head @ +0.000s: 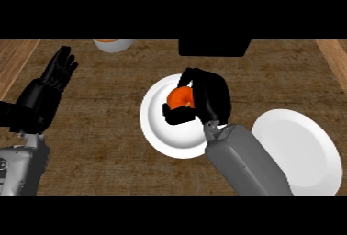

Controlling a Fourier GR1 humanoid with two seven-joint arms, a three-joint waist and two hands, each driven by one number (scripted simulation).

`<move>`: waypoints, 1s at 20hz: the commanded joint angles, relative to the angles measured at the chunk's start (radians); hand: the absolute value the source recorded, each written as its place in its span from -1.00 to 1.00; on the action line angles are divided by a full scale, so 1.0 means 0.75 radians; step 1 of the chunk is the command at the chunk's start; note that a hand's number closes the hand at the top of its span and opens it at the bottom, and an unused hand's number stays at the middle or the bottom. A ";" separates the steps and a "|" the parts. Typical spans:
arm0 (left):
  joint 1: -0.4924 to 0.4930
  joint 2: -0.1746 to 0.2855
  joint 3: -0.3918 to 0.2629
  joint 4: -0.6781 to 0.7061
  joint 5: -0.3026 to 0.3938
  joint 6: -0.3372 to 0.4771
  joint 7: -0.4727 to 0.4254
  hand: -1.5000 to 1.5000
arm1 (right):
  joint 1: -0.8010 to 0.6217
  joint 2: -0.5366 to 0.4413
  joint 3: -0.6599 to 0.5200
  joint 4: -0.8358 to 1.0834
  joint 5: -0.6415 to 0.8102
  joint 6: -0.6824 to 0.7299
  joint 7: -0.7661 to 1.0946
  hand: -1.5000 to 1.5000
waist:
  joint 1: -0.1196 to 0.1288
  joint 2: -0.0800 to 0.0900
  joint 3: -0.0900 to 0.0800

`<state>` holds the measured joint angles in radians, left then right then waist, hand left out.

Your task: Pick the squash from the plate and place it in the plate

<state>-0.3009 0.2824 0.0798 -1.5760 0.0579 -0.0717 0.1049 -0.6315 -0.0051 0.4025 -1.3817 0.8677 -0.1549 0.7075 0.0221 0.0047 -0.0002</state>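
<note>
Fingers of right hand [207,94] curl round squash [180,97] over plate [160,131].

Pretty clearly a kitchen. There's a brown wood-grain counter [102,119] with paler wooden strips [15,59] down both sides, and it's got tableware on it: a white plate [159,135] mid-counter, a second white plate [298,151] to its right, and a small white dish [113,46] at the far edge.
</note>
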 commanded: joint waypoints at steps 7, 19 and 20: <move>-0.005 0.018 0.030 0.025 0.024 -0.058 -0.026 0.00 | -0.297 0.007 0.047 0.694 -0.299 -0.387 -0.106 1.00 | 0.041 0.011 0.000; -0.075 -0.053 -0.052 0.006 -0.048 -0.005 0.045 0.00 | -0.389 0.007 0.135 0.852 -0.824 -0.730 -0.500 -1.00 | 0.060 0.015 0.002; -0.034 -0.031 -0.001 0.003 -0.020 -0.014 0.005 0.00 | -0.354 0.007 0.038 0.858 -0.809 -0.772 -0.574 -1.00 | 0.032 0.010 0.002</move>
<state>-0.3341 0.2563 0.0648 -1.5717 0.0384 -0.0841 0.1111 -0.8974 0.0000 0.4779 -0.7391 0.3272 -0.6365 0.3745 0.0599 0.0153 0.0011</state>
